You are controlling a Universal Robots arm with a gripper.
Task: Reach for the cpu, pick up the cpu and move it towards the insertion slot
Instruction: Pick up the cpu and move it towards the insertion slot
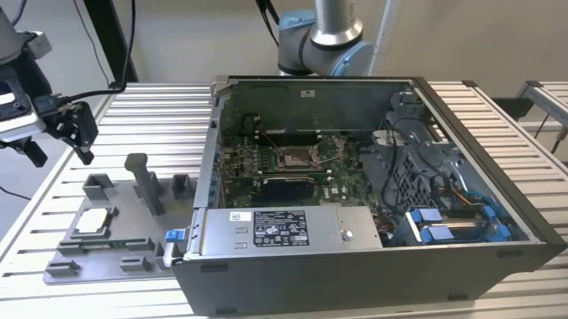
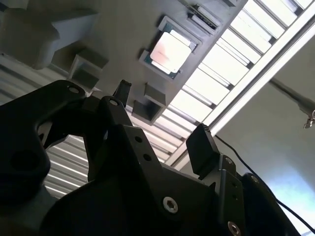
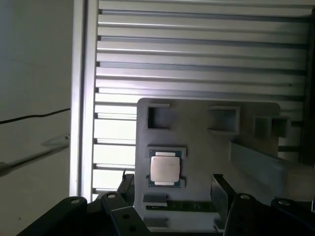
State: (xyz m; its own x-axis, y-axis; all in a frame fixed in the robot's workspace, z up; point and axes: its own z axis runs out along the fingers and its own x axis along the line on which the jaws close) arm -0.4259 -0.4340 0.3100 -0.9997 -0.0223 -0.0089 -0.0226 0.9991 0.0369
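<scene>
The cpu [image 3: 164,168], a small thin square chip with a pale silvery top, lies flat in a shallow square recess of a matte grey plastic fixture plate [image 1: 124,229], at the exterior view's left and well apart from the insertion slot [image 1: 300,157]. That slot, a shiny metal-framed socket on a green circuit board, sits inside an open dark computer case [image 1: 355,279]. The black, angular gripper [image 1: 60,158] hangs above the fixture, near the chip but not touching it, its fingers spread wide with nothing between them. The work looks to be at the reaching step, with the chip not yet picked up. Taking hold would likely call for the fingers to line up squarely on opposite edges, since the chip sits low in its recess. Fixture and case rest on a ribbed aluminium table [image 1: 151,113].
</scene>
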